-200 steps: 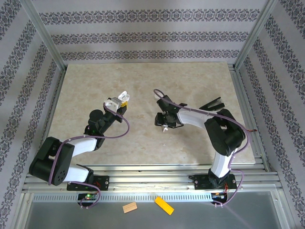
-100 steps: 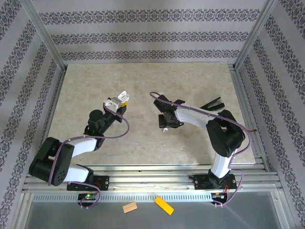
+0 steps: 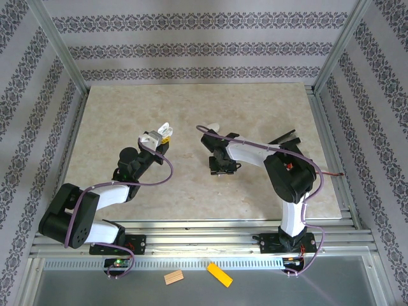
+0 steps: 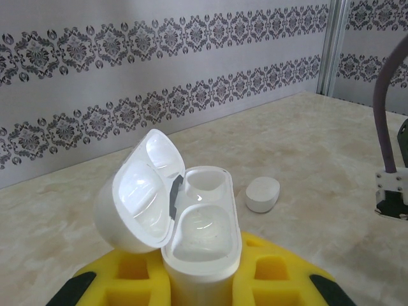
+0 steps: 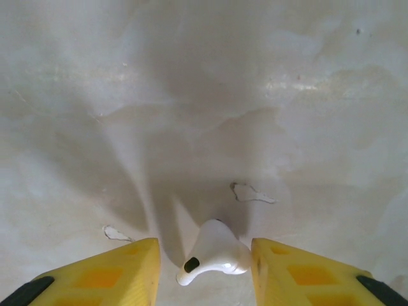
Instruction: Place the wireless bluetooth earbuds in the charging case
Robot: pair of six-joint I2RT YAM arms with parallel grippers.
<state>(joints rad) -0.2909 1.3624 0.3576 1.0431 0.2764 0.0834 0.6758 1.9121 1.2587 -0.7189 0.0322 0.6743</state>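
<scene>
Down at the bottom centre of the right wrist view, your right gripper (image 5: 205,264) is sitting parted, fingers either side of the tiny white stemmed plastic earbud (image 5: 215,252) lying on the beige marbled table (image 5: 204,95). Your left gripper (image 3: 159,134) is clamping the white pill-shaped charging case (image 4: 203,229), lid hanging open.

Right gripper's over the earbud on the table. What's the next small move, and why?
Probably close the right gripper on the earbud: it lies on the table between the open yellow fingers, ungripped, while the left gripper holds the charging case open and empty.
</scene>
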